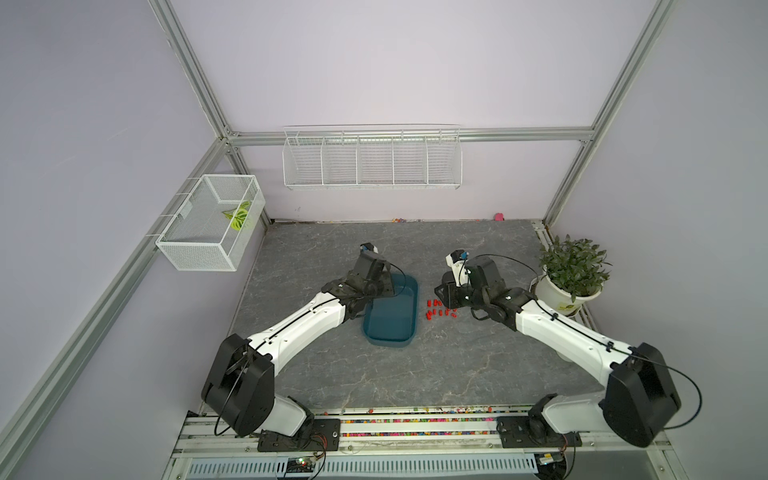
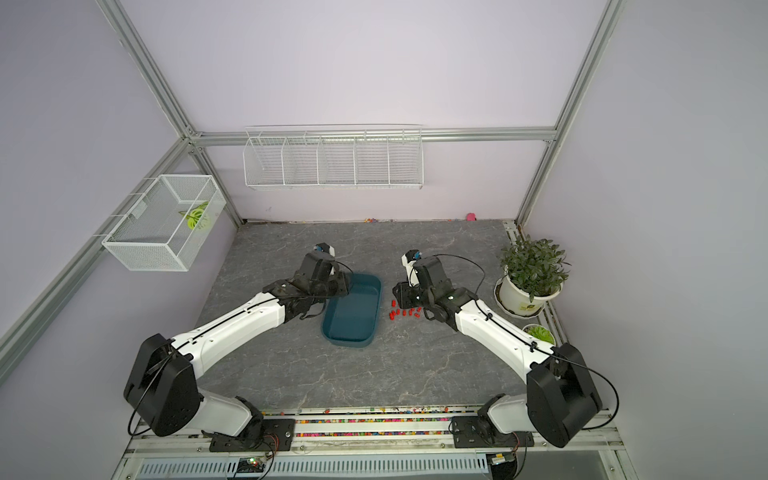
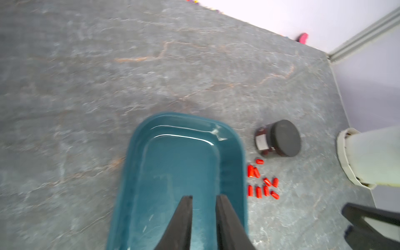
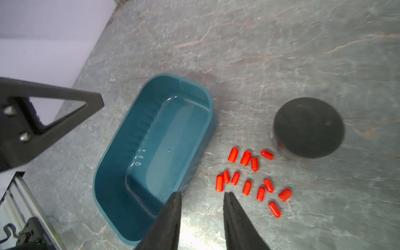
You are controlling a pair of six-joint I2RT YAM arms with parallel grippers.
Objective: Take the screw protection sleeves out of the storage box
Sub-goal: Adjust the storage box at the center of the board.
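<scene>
Screw protection sleeves [image 4: 247, 187], tiny red caps, lie on grey stone-look worktop [image 4: 259, 54] betw. dark teal plastic storage box [image 4: 112, 168] & black round canister [image 4: 308, 126]; its white label [image 3: 261, 141] unreadable. Over box, left gripper [image 3: 204, 198] narrowly apart; right gripper [image 4: 202, 193] by sleeves, wider apart.

We see the storage box [image 4: 114, 168] as smooth, shiny teal plastic; the screw protection sleeves [image 4: 245, 158] look like glossy red plastic; the black canister [image 4: 308, 127] has a dull, matt lid; the table [image 4: 281, 43] looks like dull grey stone; the long wire basket [image 1: 372, 164] looks like white metal.
</scene>
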